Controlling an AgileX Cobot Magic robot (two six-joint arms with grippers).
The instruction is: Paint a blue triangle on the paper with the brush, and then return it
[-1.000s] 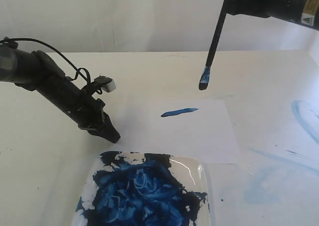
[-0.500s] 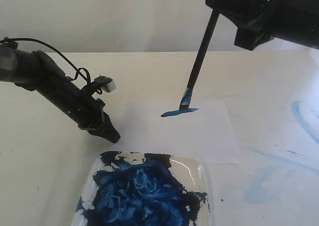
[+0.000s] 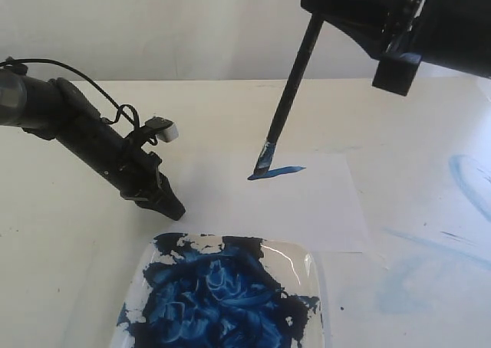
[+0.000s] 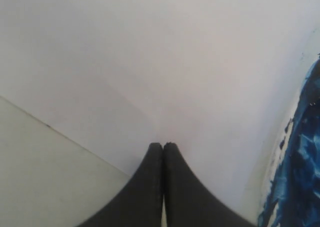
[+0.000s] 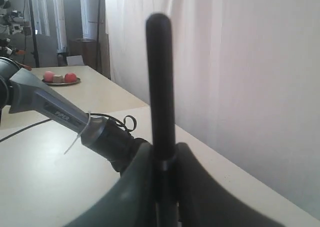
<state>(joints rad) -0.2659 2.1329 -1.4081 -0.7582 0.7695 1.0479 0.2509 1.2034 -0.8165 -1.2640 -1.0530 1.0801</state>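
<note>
**Exterior view:** The long, thin, black-handled paintbrush (image 3: 288, 95) slants down from the right gripper (image 3: 321, 17) at 1 o'clock. Its blue-stained bristles touch the plain white rectangular sheet of paper (image 3: 307, 206) near the scene's centre. They meet the left end of 1 thick blue brushstroke (image 3: 278, 172), a short, slightly slanted streak in the paper's far half. It is the only painted mark on the sheet. The right gripper pinches the upper part of the handle.

At 6 o'clock of the paper sits a clear plastic tray (image 3: 313, 267) smeared with dark blue paint (image 3: 219, 298). I cannot tell whether its far rim overlaps the sheet or only lies just beside it. At 9 o'clock the black left gripper (image 3: 170, 205) points down at the paper's left edge, jaws pressed together on nothing. Pale blue smears (image 3: 468, 179) mark the cream tabletop (image 3: 61, 271) at 3 o'clock.

**Left wrist view:** The left gripper (image 4: 162, 148) shows 2 black fingers closed tip to tip over the white paper (image 4: 175, 62). The paper's edge runs diagonally beside them, with the tabletop (image 4: 45, 187) beyond it. The dark blue paint (image 4: 300, 167) lies near on the other side.

**Right wrist view:** The right gripper (image 5: 164, 159) clamps the paintbrush (image 5: 160, 82). Its round black handle rises upright between the fingers, with the blunt end free. Behind it the black-and-grey left arm (image 5: 65, 118) reaches across the tabletop, in front of a white curtain (image 5: 240, 62).
</note>
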